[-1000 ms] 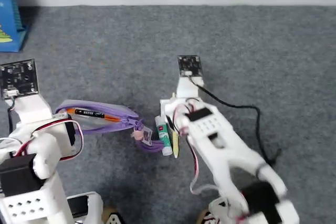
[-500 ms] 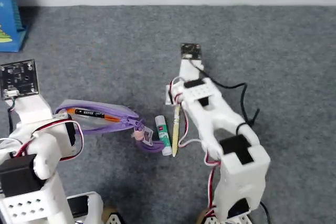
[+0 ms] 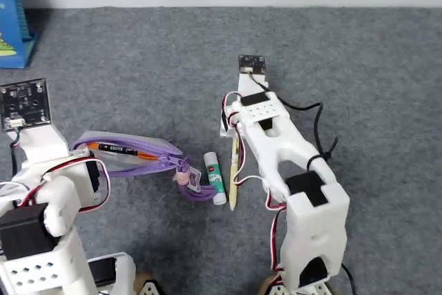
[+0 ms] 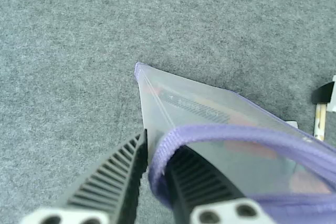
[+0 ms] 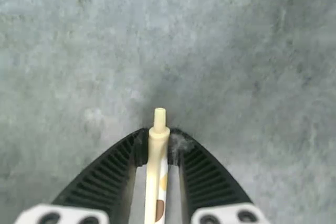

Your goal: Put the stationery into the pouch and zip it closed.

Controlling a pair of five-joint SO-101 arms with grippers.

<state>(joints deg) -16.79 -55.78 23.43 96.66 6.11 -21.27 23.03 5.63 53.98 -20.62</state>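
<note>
A purple-edged clear pouch (image 3: 135,155) lies open on the grey carpet with a black and orange pen (image 3: 117,150) inside. My left gripper (image 4: 153,142) is shut on the pouch's (image 4: 220,124) purple rim at its end away from the zip pull (image 3: 185,176). A green and white glue stick (image 3: 215,178) lies just past the pouch mouth. Beside it is a cream pen (image 3: 233,174). My right gripper (image 5: 157,136) is shut on the far end of that cream pen (image 5: 157,150), and in the high view it sits under the right arm (image 3: 233,132).
A blue box (image 3: 10,25) stands at the far left by the wall. The right arm's black cable (image 3: 314,126) loops over the carpet to its right. Open carpet stretches behind and to the right of both arms.
The right arm has swung from leaning over the glue stick to a straighter pose farther back. The cream pen has shifted slightly away from the glue stick. The left arm and pouch have kept still.
</note>
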